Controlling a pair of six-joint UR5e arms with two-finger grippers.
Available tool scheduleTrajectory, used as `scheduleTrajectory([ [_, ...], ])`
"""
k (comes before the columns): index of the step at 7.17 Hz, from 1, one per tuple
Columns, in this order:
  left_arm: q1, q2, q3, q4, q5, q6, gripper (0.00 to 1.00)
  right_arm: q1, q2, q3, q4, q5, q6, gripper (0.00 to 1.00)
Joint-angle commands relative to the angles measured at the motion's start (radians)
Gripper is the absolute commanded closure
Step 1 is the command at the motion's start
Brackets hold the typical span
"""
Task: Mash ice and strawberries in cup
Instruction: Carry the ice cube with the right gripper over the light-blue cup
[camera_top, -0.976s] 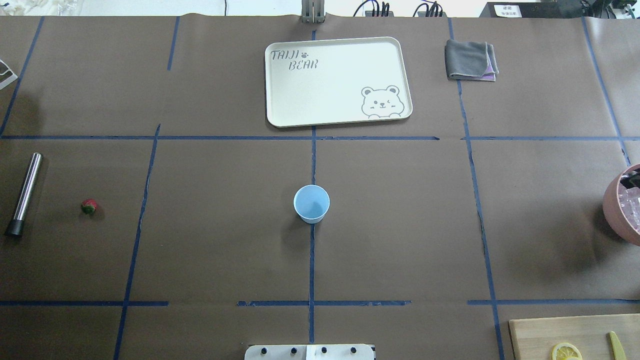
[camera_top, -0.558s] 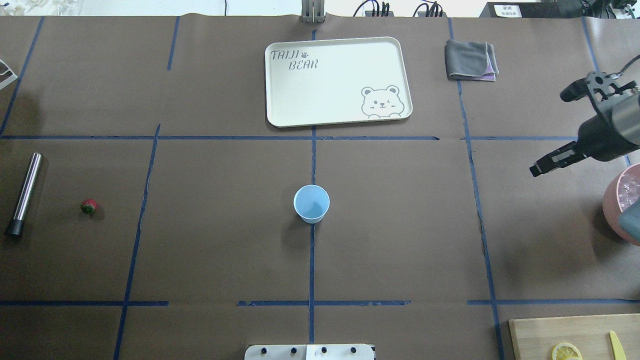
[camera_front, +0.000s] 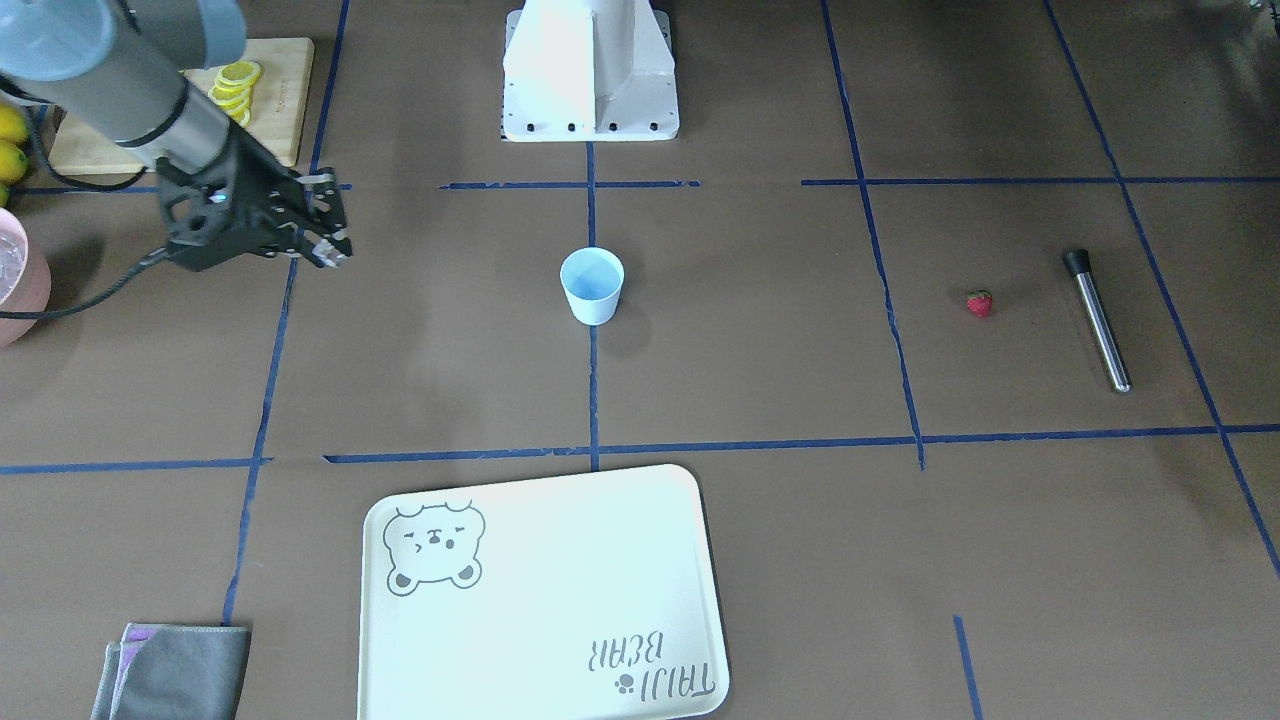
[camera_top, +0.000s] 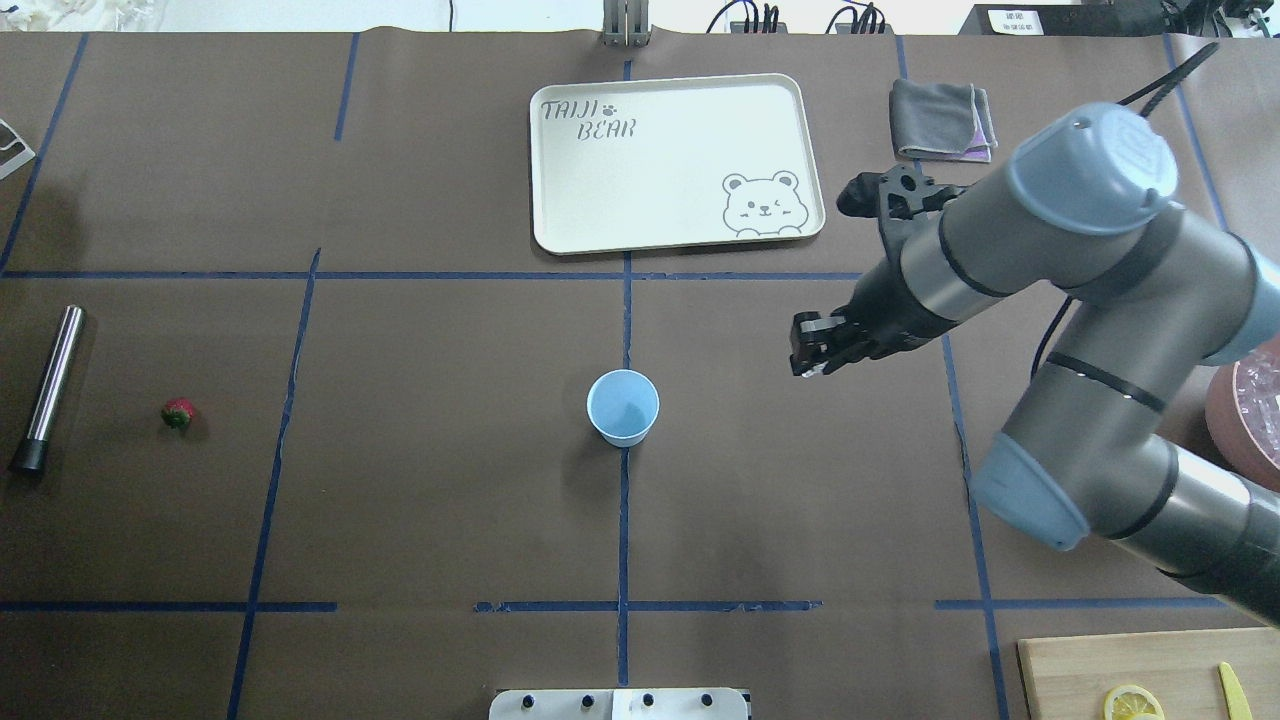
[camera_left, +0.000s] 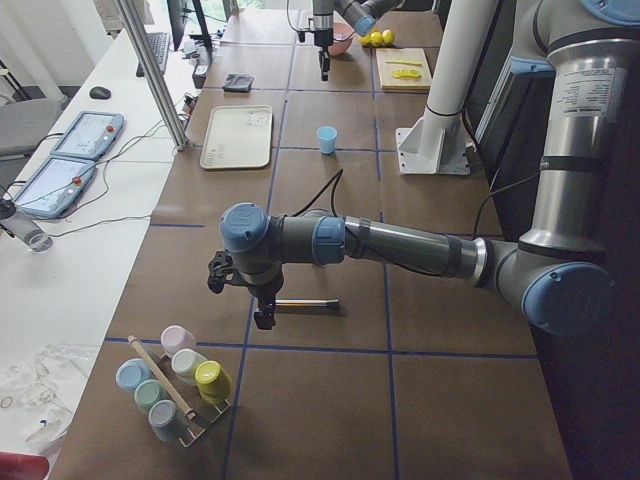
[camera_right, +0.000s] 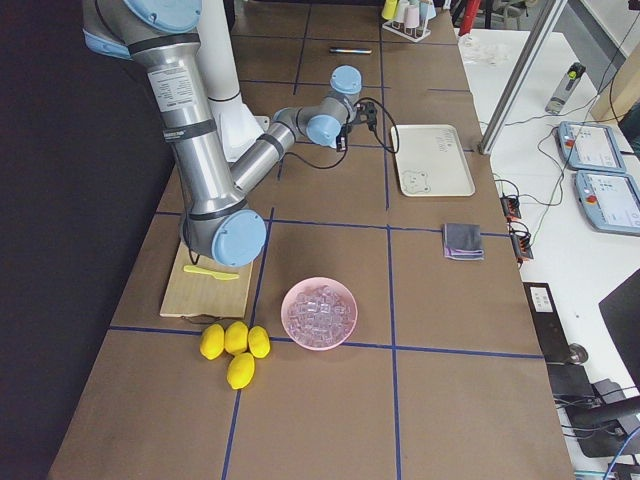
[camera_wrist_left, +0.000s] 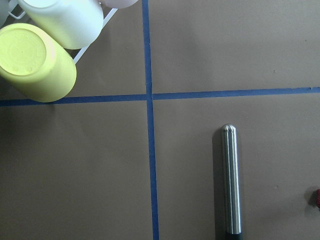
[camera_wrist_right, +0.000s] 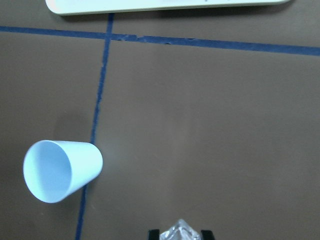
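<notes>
strawberry (camera_wrist_left: 317, 198) clipped at left wrist view's right edge; ice (camera_wrist_right: 180, 231) and right gripper (camera_wrist_right: 179, 235) cut off at bottom; left gripper (camera_left: 262, 318) too small to read

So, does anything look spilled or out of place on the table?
Nothing stands out. The cup stands upright and empty, the strawberry lies on the table, and the right end effector grips one ice chunk.

"TAIJI BEAR" on the cream tray (camera_top: 640, 200), beside a bear drawing.
</notes>
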Motion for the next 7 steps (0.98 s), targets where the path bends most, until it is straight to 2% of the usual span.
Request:
scheduleTrajectory([
  [1, 0.000, 0.000, 0.000, -0.011, 0.000, -0.002, 0.00, -0.113, 0.172, -0.135, 0.001, -0.128, 0.148, 0.98],
  [2, 0.000, 0.000, 0.000, -0.011, 0.000, -0.002, 0.00, -0.151, 0.178, -0.146, 0.004, -0.192, 0.156, 0.98],
  [4, 0.000, 0.000, 0.000, -0.011, -0.002, -0.002, 0.00, -0.159, 0.278, -0.238, 0.002, -0.197, 0.198, 0.97],
  [6, 0.000, 0.002, 0.000, -0.011, -0.002, -0.002, 0.00, -0.162, 0.283, -0.249, 0.005, -0.198, 0.196, 0.85],
  [7, 0.000, 0.002, -0.002, -0.011, -0.002, -0.002, 0.00, -0.167, 0.283, -0.255, 0.005, -0.198, 0.195, 0.40],
])
